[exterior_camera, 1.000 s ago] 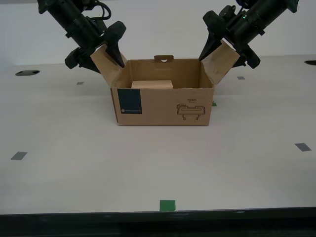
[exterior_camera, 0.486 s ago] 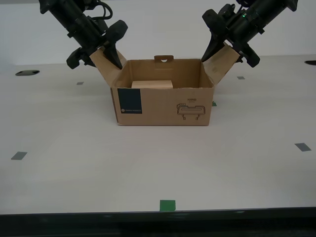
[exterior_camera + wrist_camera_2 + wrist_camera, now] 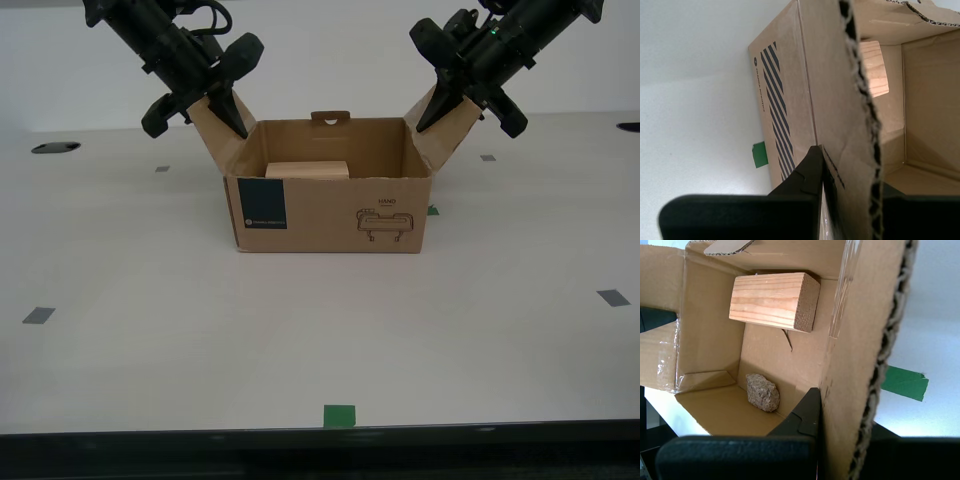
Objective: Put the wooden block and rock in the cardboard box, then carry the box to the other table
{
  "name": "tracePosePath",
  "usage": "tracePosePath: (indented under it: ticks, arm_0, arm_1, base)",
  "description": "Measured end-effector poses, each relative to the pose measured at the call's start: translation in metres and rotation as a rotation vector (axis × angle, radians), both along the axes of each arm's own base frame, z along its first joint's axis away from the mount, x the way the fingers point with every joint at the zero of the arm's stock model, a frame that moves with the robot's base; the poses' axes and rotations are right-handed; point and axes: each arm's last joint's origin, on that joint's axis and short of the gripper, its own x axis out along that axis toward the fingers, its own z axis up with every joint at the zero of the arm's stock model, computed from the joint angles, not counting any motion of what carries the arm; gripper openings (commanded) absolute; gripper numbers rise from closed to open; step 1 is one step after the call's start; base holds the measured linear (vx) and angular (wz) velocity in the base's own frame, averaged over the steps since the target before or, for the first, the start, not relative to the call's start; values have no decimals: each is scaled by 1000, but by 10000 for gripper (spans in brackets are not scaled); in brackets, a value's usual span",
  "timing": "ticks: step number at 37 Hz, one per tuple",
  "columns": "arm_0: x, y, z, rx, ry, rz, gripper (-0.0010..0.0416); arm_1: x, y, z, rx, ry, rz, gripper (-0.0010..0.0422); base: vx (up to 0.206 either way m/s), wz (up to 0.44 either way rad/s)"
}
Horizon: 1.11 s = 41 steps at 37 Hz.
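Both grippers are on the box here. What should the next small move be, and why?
Probably lift both arms evenly, straight up. The block and rock are already inside the box, and my first gripper and second gripper each clamp a side flap, so uneven lifting could tilt it.

My first gripper [image 3: 200, 112] and my second gripper [image 3: 466, 115], each clamped on a side flap of the box [image 3: 330, 215], have risen a little farther above the table [image 3: 320, 340] than a second ago. The two flaps now stand steeper. The box itself has come up slightly with them, so its bottom edge sits a touch higher against the table than before.
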Motion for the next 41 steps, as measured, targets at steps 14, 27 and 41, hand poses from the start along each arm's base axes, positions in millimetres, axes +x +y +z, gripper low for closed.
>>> tracePosePath:
  ticks: [14,27,41]
  arm_0:
    - [-4,0,8,14,49,8,-1]
    - [-16,-3,56,32,-18,5,-1]
    - [-42,-8,106,51,-89,3,-1]
  arm_1:
    - [-6,1,6,2,30,-1,-1]
    - [-24,6,54,-15,-30,1,-1]
    - [-48,11,99,-37,-89,2,-1]
  base:
    - [0,0]
    - [0,0]
    - [0,0]
